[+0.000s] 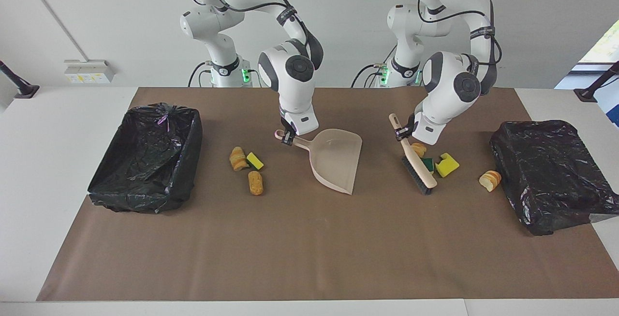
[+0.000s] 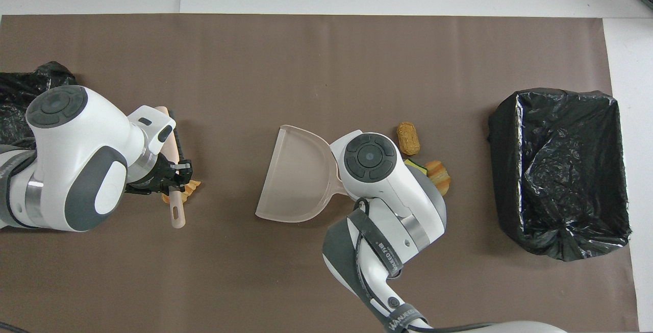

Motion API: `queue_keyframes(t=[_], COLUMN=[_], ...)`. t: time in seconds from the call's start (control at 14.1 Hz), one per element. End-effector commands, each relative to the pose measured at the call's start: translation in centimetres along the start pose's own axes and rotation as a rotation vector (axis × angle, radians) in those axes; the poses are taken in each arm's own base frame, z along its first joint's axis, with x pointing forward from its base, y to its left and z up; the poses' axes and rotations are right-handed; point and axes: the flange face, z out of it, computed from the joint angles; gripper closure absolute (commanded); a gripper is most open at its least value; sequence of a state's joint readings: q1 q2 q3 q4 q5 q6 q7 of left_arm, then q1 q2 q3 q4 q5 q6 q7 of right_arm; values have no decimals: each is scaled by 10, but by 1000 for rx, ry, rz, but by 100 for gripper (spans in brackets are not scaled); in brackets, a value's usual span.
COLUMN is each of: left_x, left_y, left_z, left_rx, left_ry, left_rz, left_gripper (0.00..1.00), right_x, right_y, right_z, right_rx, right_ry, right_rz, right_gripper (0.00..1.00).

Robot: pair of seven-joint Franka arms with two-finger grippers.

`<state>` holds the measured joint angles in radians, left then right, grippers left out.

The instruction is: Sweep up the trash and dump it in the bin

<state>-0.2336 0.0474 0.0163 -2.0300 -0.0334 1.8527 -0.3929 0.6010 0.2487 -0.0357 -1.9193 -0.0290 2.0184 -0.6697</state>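
Left gripper (image 1: 399,134) clamps the brush (image 1: 418,167) handle; sponge and bread scraps (image 1: 437,163) lie just beside its bristles. Right gripper (image 1: 287,137) pinches the dustpan (image 1: 338,158) handle. Scraps look light, soft, easily scattered.

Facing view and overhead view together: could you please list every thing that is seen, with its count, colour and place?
table: one, white, under everything
paper cover: one, brown, on the table
right-end bin: one, black-bagged, at the right arm's end
left-end bin: one, black-bagged, at the left arm's end
trash: seven, yellow-green sponge pieces and tan bread chunks; three between dustpan and right-end bin, three by the brush, one by the left-end bin
dustpan: one, beige, mid-table
brush: one, beige, dark bristles, toward the left arm's end
right pincer: one, black, shut on the dustpan's handle
left pincer: one, black, shut on the brush's handle
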Motion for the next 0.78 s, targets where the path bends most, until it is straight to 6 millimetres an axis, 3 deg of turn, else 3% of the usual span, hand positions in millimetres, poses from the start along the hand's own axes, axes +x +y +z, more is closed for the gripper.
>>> queue_keyframes(t=[0.0, 0.14, 0.28, 0.5, 0.71], left_x=[16, 33, 41, 41, 44], left_y=[-42, -87, -123, -141, -148], left_z=[-10, -8, -5, 7, 5], left_rx=[67, 68, 121, 226, 346], left_ry=[37, 47, 41, 9, 6], left_rz=[92, 213, 327, 399, 451], left_gripper=[100, 100, 100, 100, 100], right_x=[2, 11, 11, 11, 11], right_y=[-1, -15, -15, -16, -16], right_z=[1, -2, -2, -1, -1], right_rx=[-9, -6, -7, -6, -6], right_ry=[6, -2, -3, -4, -4], right_rz=[38, 57, 75, 75, 75], right_gripper=[100, 100, 100, 100, 100])
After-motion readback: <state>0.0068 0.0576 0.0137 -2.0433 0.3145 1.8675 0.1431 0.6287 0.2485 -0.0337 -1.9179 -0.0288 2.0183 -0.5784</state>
